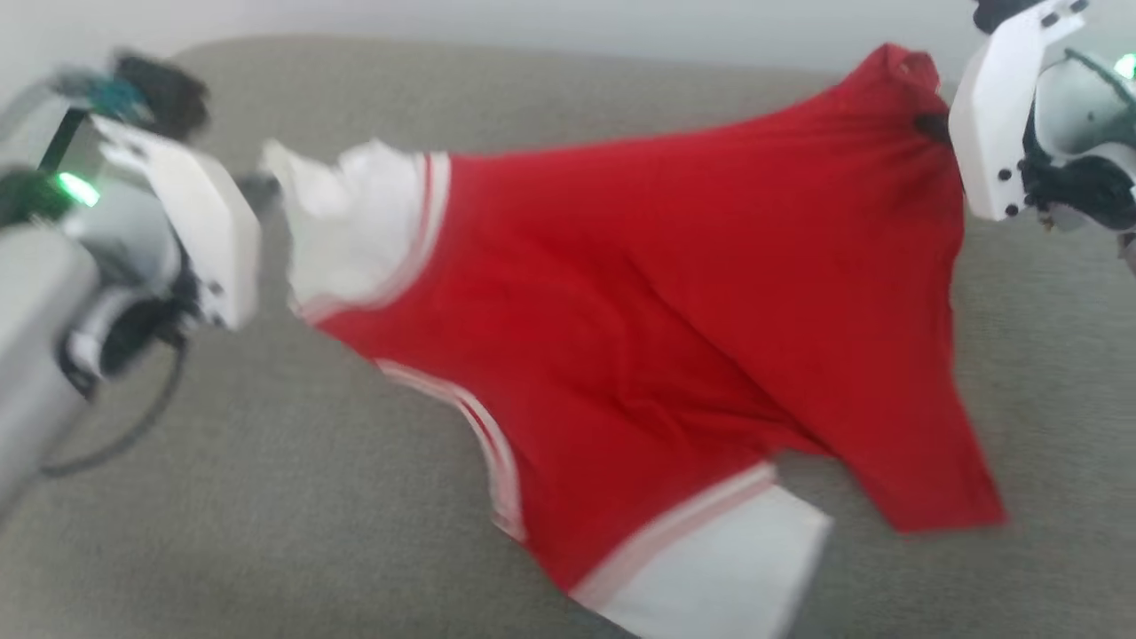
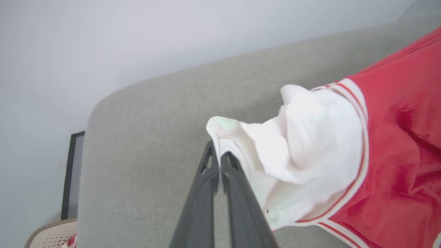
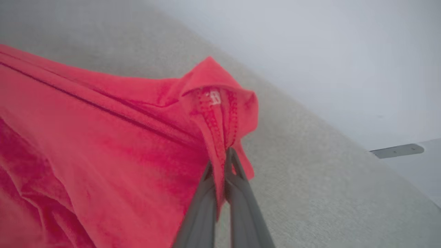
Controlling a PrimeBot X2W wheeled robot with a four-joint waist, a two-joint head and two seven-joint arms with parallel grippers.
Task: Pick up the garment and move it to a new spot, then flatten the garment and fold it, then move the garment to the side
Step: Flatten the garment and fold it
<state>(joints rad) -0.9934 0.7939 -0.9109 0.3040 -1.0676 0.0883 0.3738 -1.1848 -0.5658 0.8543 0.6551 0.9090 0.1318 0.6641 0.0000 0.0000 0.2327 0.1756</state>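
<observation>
garment [image 1: 639, 293] spans mid-frame; left end effector [image 2: 219, 156] pinches its white corner, right end effector [image 3: 225, 155] pinches its red corner.

The garment [image 1: 639, 337] is bright red, with white lining turned out at two corners and white stripe trim. It hangs stretched and creased above the grey cushion [image 1: 222, 532], its lower edge drooping toward it.

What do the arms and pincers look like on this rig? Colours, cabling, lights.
Left arm and right arm: pale housings, flat white wrist plates with black screws, black joints. Green left light and right light. A loose black cable loops under the left arm. Left pincer and right pincer: two long, dark grey, tapering fingers each.
</observation>
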